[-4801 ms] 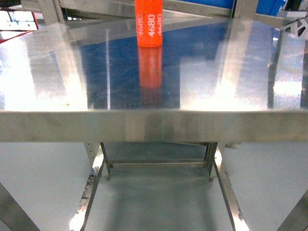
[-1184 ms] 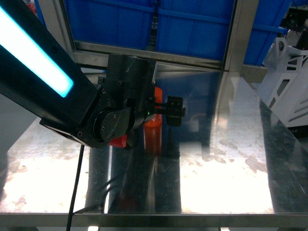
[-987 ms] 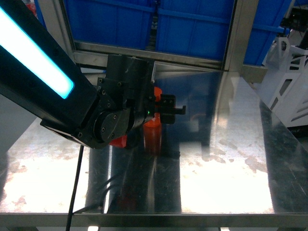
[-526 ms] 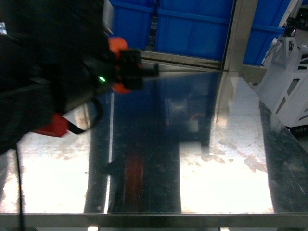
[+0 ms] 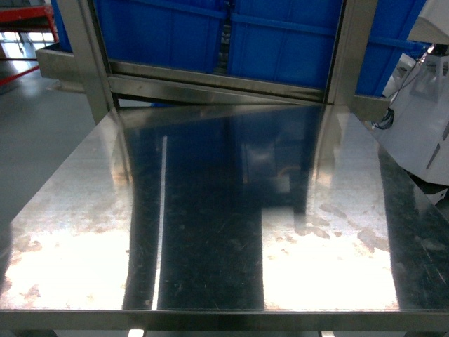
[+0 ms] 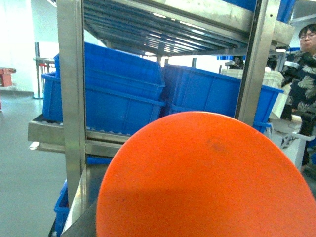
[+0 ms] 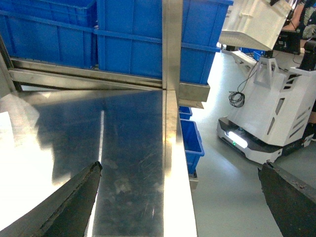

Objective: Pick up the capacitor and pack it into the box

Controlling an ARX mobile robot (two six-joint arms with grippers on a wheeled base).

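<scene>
On my head view the stainless steel counter (image 5: 210, 232) fills the frame: a flat brushed sheet, scuffed and streaked, with hard white glare at the near left and right and dark reflections down the middle. Neither arm shows in this view. Behind the counter stands a steel rack upright (image 5: 349, 49) with a folded sheet-metal rail, and on the shelf behind it sit blue plastic bins (image 5: 280, 35) with ribbed rims.

On my left wrist view a smooth, matte orange disc fills the lower half of the frame; that is the rounded end face of the capacitor (image 6: 207, 177), right in front of the lens, with a faint dark speck near its top. I take it to be held at the left gripper, but the fingers themselves are not visible there, so I cannot tell how they stand. Beyond it I see more of the blue bins, square steel posts and a slatted shelf overhead. A person (image 6: 304, 64) in a patterned shirt stands at the far right.

On my right wrist view the right gripper (image 7: 180, 207) hangs over the counter's right edge. Its two dark, rough-textured fingers (image 7: 74, 207) sit at the bottom corners of the frame, spread wide with nothing between them. To the right, on the grey floor, stands a white wheeled robot (image 7: 266, 113) with angular panels and a lit strip low on its base.

I see no box on the counter in any view.
</scene>
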